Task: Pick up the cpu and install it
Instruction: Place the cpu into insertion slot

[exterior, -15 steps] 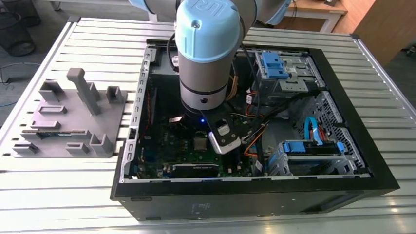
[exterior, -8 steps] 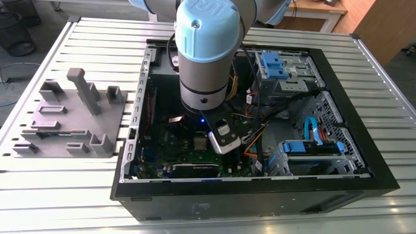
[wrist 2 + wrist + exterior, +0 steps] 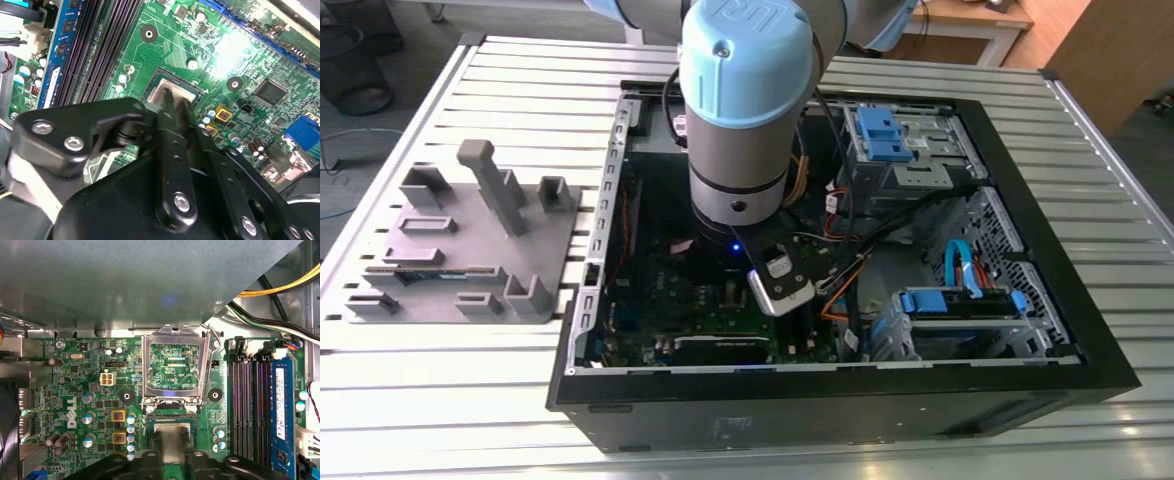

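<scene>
- Black two-finger gripper [image 3: 175,103] reaches down inside the open black computer case [image 3: 854,425].
- Its fingers are drawn in narrow above the small flat square silver-topped cpu [image 3: 172,436]. It looks let go, not clamped on.
- The cpu [image 3: 172,90] sits at the socket on the green motherboard [image 3: 75,390]. Can't tell whether it is fully seated or just resting there.
- Pick-up done, placing nearly so by the look of it.
- Rectangular metal socket frame [image 3: 147,367] stands hinged open beside the cpu, not yet closed.
</scene>
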Controlling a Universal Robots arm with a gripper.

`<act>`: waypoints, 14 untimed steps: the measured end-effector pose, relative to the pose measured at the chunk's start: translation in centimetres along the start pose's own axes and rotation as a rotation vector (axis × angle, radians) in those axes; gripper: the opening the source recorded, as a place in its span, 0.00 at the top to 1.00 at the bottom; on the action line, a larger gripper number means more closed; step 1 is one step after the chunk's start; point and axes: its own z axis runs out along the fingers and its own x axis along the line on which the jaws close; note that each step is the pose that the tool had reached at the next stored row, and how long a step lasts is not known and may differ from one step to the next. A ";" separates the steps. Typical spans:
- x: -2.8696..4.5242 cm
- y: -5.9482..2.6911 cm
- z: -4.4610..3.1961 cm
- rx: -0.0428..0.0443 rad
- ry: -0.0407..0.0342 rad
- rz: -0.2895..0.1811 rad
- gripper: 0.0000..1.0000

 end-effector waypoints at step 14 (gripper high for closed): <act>0.00 -0.01 0.00 0.0158 -0.0003 -0.001 0.89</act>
